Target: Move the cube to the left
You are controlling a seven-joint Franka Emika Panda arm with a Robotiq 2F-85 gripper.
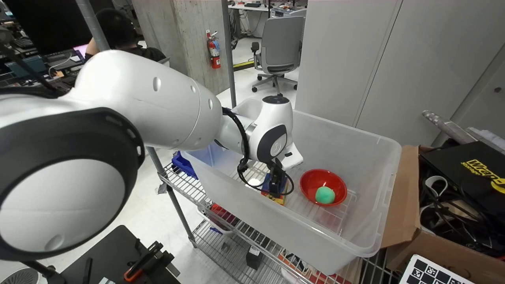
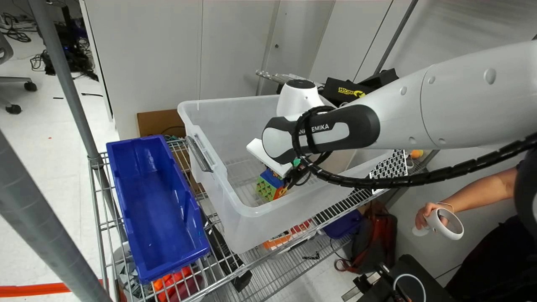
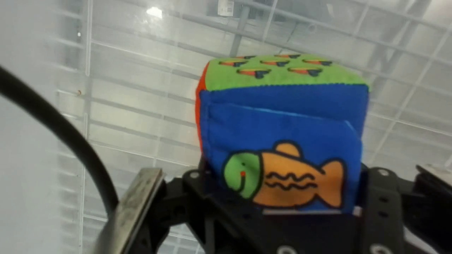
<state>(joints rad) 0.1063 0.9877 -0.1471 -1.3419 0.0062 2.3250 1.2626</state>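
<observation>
The cube is a soft multicoloured block. It shows in both exterior views [image 1: 266, 184] [image 2: 268, 186], low inside the clear plastic tub [image 1: 347, 134]. In the wrist view the cube [image 3: 286, 116] fills the space between the fingers. A blue face with an orange-and-green fish faces the camera, with a green toucan face beyond and a red edge at the side. My gripper [image 3: 284, 176] is closing on the cube, one finger at each side. In an exterior view the gripper [image 1: 274, 181] is partly hidden by cables. I cannot tell whether the cube touches the tub floor.
A red bowl [image 1: 309, 179] holding a green ball [image 1: 324, 195] stands beside the cube in the tub. The tub's walls rise around the gripper. A blue bin [image 2: 159, 209] stands outside on the wire shelf. A cardboard box [image 1: 438, 248] stands beside the tub.
</observation>
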